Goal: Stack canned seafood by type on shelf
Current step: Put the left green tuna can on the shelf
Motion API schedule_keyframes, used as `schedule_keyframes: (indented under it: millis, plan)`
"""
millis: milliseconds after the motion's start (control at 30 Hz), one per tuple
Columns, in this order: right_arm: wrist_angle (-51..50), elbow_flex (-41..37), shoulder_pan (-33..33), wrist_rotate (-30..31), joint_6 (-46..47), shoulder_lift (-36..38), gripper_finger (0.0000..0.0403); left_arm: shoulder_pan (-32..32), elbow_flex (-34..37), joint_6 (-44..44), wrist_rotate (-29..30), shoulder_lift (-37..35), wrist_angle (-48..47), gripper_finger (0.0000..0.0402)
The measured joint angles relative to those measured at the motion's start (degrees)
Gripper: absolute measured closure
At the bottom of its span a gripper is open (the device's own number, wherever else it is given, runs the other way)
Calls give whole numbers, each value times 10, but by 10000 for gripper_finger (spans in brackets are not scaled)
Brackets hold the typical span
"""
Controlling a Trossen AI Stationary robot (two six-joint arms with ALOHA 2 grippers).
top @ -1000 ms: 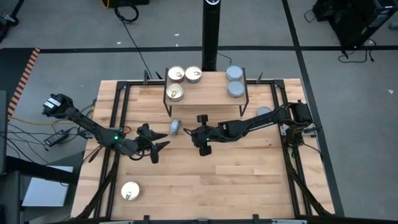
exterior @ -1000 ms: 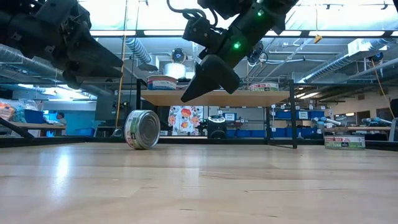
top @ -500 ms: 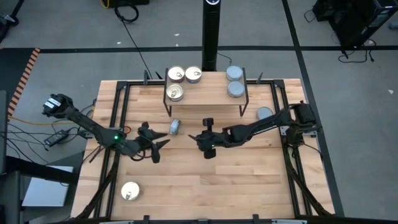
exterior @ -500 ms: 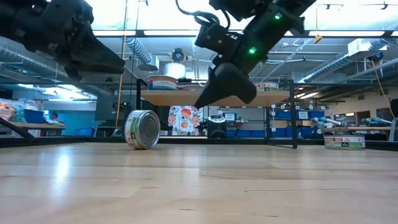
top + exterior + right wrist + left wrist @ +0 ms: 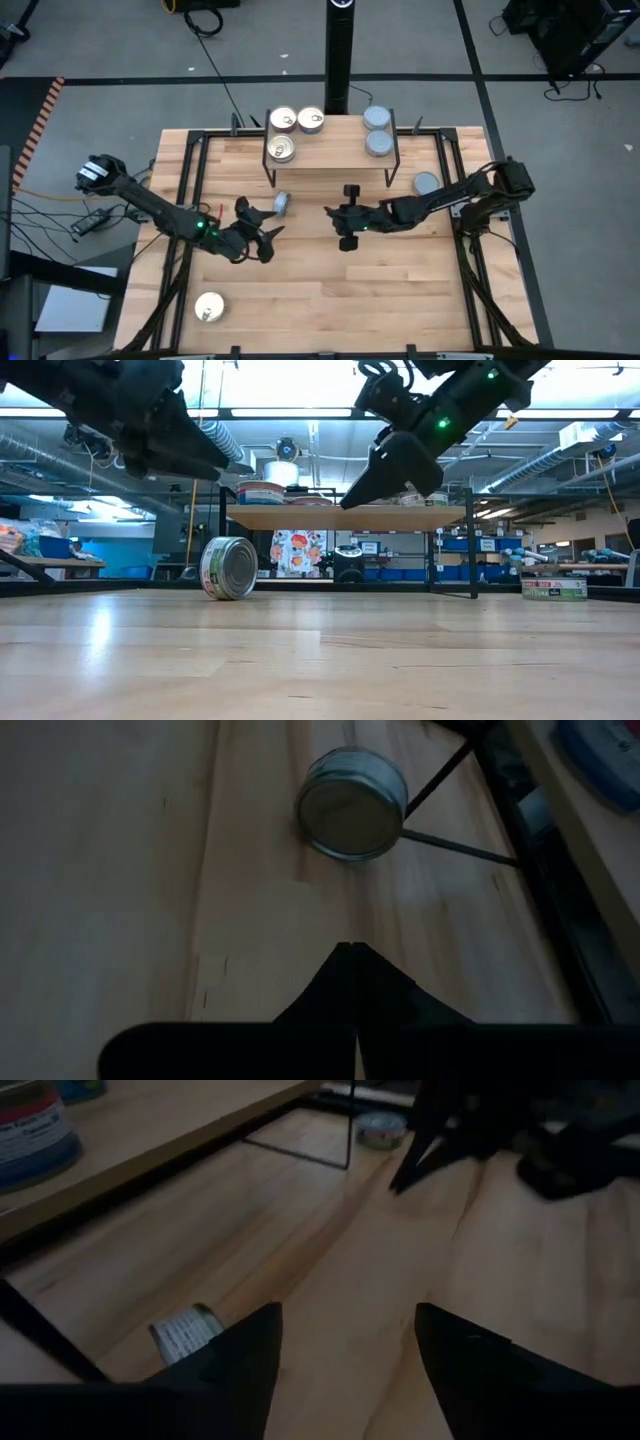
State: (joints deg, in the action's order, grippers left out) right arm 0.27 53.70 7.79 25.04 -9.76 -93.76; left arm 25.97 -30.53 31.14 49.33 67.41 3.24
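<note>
The table (image 5: pixel 330 290) filled the middle of the high view, a light wooden top. On it, toward twelve o'clock, stood the shelf (image 5: pixel 330 160), a small board on black wire legs. Three gold-lidded tins (image 5: pixel 284 150) sat on the shelf's nine o'clock end and two grey-lidded tins (image 5: pixel 378 143) on its three o'clock end; whether any of them rested on another could not be told from above.

The left arm (image 5: pixel 150 205) came in from nine o'clock and the right arm (image 5: pixel 440 200) from three o'clock, both reaching to the table's middle.

The left gripper (image 5: pixel 262 225) hung above the table with its fingers (image 5: pixel 455 1370) spread and nothing between them. A tin on its edge (image 5: pixel 282 204) stood just off the gripper at one o'clock, apart from it, near the shelf's front left leg. In the low view that tin (image 5: pixel 228 568) rested on its rim on the tabletop.

The right gripper (image 5: pixel 345 225) hovered at the table's centre, raised off the wood, its fingers (image 5: pixel 350 1000) pressed together on nothing.

A lone grey tin (image 5: pixel 426 183) lay flat at three o'clock of the shelf, beside the right arm. A lone gold tin (image 5: pixel 209 307) lay flat toward seven o'clock of the table, well apart from everything else.
</note>
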Motion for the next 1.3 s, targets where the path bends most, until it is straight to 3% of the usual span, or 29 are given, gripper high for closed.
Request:
schedule_keyframes:
  millis: [267, 467, 1300]
  plan:
    - [6, -11, 0, 0, 2, 12, 400, -16, -39, 44, 4, 38, -100, 97]
    - [6, -11, 0, 0, 2, 11, 400, -37, -39, 176, 6, 44, -174, 62]
    - [1, -11, 0, -7, 6, 11, 399, -106, -36, 236, 3, 135, -163, 55]
